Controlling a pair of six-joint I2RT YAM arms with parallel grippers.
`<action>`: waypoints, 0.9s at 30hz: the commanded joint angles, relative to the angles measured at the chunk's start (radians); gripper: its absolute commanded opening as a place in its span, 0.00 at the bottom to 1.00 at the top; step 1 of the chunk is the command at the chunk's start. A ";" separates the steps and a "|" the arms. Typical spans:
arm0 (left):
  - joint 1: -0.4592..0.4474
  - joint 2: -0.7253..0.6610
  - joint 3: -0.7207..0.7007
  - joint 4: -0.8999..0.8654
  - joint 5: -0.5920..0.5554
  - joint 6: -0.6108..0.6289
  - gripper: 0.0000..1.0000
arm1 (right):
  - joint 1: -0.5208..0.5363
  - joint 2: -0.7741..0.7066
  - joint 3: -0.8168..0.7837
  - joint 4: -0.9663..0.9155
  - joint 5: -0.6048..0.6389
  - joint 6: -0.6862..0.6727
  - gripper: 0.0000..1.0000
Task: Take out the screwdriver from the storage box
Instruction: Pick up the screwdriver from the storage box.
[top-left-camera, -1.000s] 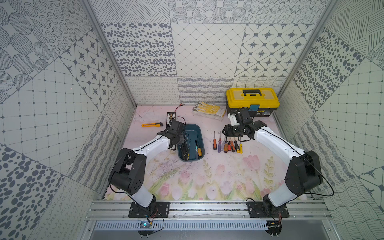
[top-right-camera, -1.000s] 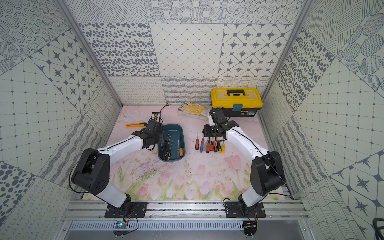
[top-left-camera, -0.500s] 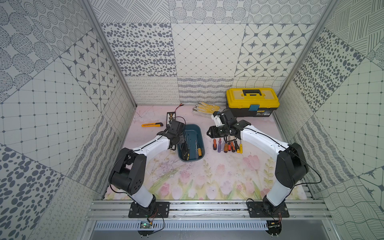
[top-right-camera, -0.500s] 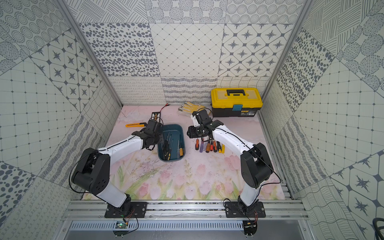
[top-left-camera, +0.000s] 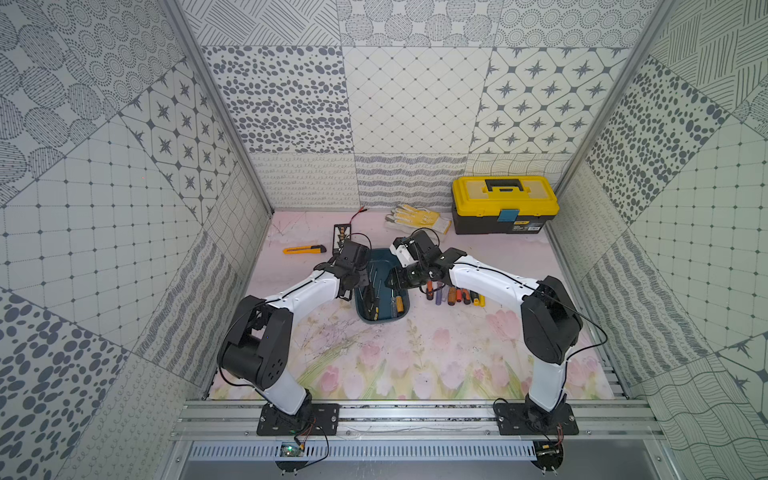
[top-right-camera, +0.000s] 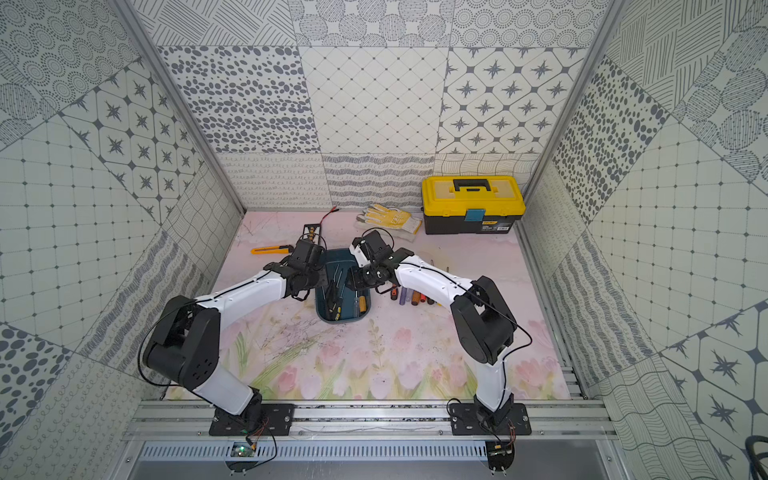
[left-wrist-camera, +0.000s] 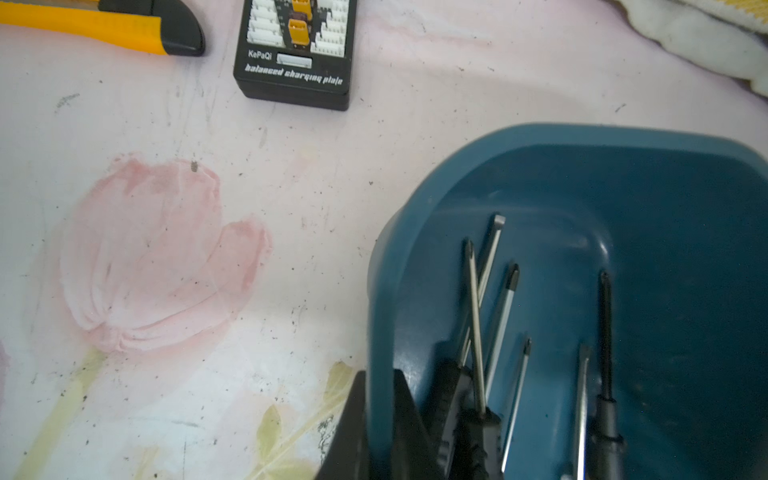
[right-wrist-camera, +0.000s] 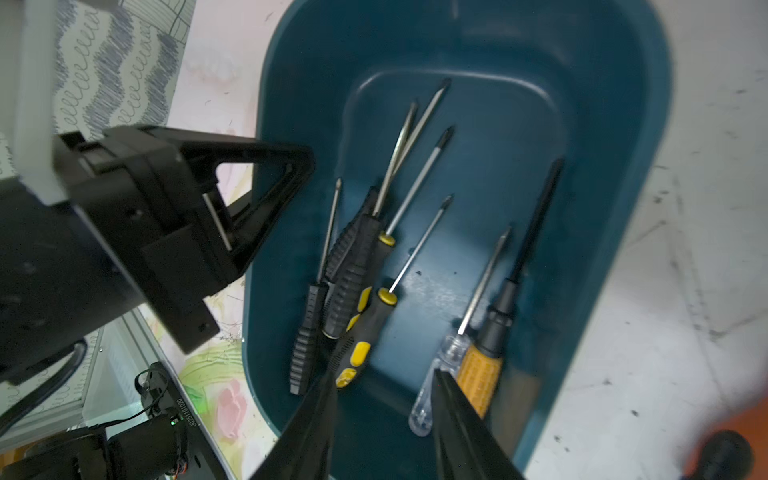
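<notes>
Screwdrivers (right-wrist-camera: 365, 328) lie in the storage box (right-wrist-camera: 623, 208) — others (top-left-camera: 453, 296) beside it.

My yellow toolbox (top-left-camera: 505, 203) stands in the far right corner of the mat (top-left-camera: 415, 357), against the back wall (top-left-camera: 415, 104). Its lid is closed and the black handle lies flat. My gloves (top-left-camera: 417, 218), white and yellow, lie just beside it on the left. Further left lies my charging plate (left-wrist-camera: 295, 62), black with white and yellow sockets, and a red wire (top-left-camera: 358, 215) goes from it toward the wall. Near it lies my knife (left-wrist-camera: 95, 23), yellow with a black end, not touching the plate. The mat shows pink tulips.
</notes>
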 joint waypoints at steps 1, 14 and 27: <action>0.002 -0.013 0.010 0.078 0.021 -0.005 0.00 | 0.024 0.048 0.044 0.043 -0.022 0.027 0.42; 0.002 -0.024 0.000 0.078 0.017 -0.006 0.00 | 0.054 0.190 0.141 0.046 -0.028 0.049 0.44; 0.002 -0.022 -0.004 0.080 0.016 -0.007 0.00 | 0.054 0.269 0.197 0.047 -0.071 0.062 0.43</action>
